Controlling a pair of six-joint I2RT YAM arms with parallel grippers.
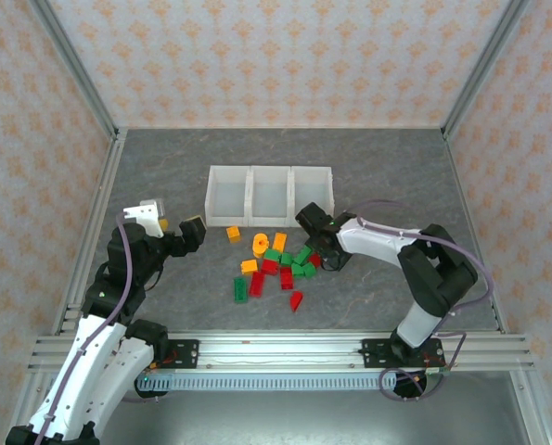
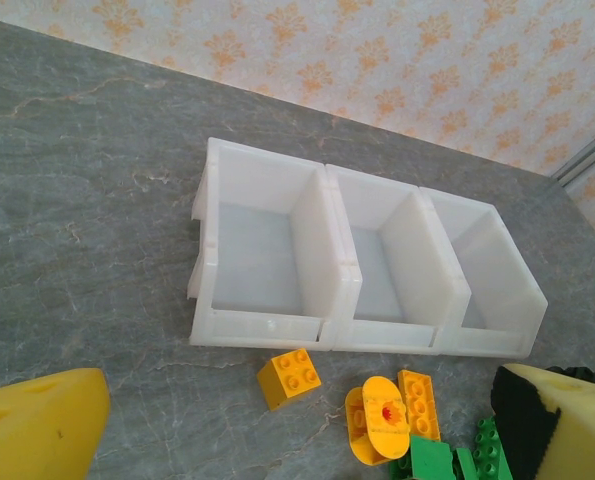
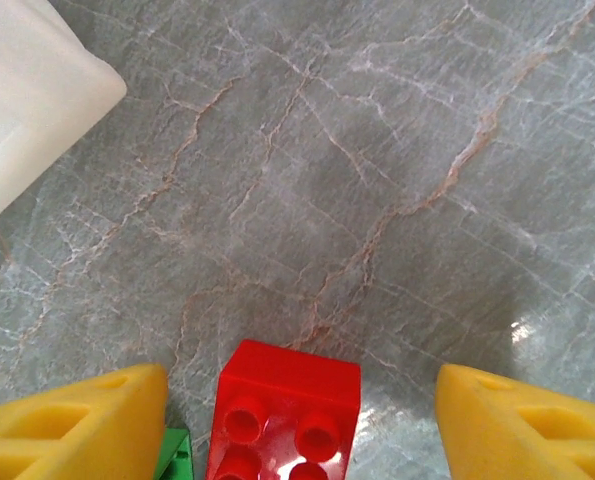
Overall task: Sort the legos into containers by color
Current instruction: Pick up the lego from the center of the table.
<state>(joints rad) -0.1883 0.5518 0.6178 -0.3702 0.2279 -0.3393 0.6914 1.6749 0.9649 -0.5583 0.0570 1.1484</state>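
The legos lie in a loose pile (image 1: 276, 264) of red, green and orange-yellow bricks in front of the containers (image 1: 209, 197), three white bins joined in a row. My right gripper (image 3: 302, 430) is low over the pile's right side (image 1: 314, 243), open, its yellow fingers (image 3: 77, 425) standing on both sides of a red brick (image 3: 287, 410) with a gap on each side. My left gripper (image 1: 175, 225) hovers open left of the pile, nothing between its pads (image 2: 37, 425). Its view shows a square yellow brick (image 2: 289, 377), a round yellow piece (image 2: 382, 420) and the three bins (image 2: 262, 328).
A green brick's corner (image 3: 177, 455) peeks beside the right gripper's left finger. A bin corner (image 3: 27, 90) sits at the upper left of the right wrist view. Metal frame rails (image 1: 99, 213) and patterned walls enclose the grey table (image 1: 396, 167).
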